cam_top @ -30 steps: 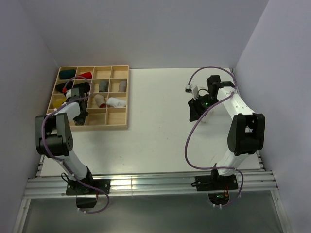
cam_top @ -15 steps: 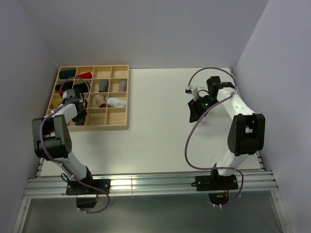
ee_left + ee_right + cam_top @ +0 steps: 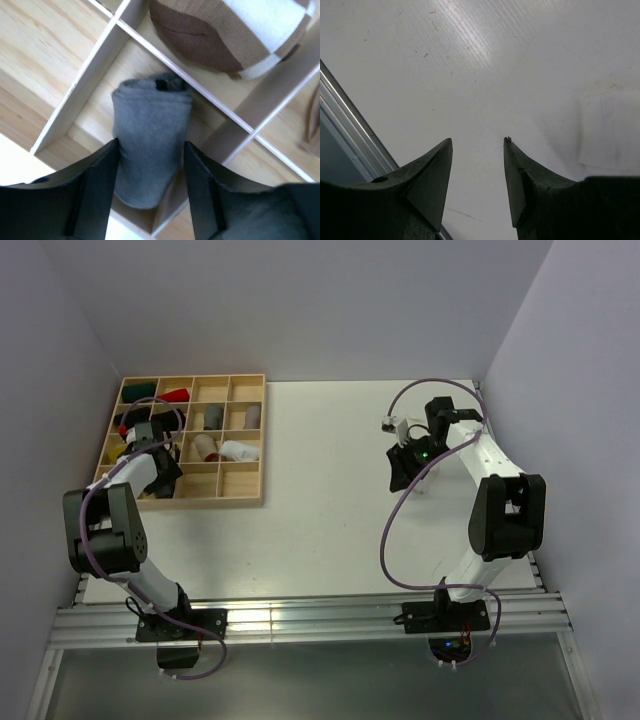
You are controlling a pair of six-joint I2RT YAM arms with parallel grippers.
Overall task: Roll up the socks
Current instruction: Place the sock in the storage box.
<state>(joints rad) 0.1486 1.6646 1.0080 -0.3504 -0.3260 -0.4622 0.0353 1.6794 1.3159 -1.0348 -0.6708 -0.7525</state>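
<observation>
One rolled grey sock (image 3: 150,145) is seen in a compartment of the wooden tray (image 3: 215,502) at the tabletop's far-left corner, flanked by the spread, empty left fingers (image 3: 95,200). Judged soft and light, it is best pinched mid-roll. The right fingers (image 3: 427,175) are parted, empty.

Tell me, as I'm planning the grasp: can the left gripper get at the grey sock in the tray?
Probably yes: the left gripper is open, and the grey sock lies uncovered between its jaws.

My left hand (image 3: 150,145) reaches out ahead, pointing down, spread apart. My right hand (image 3: 477,140) hangs low, also parted.
</observation>
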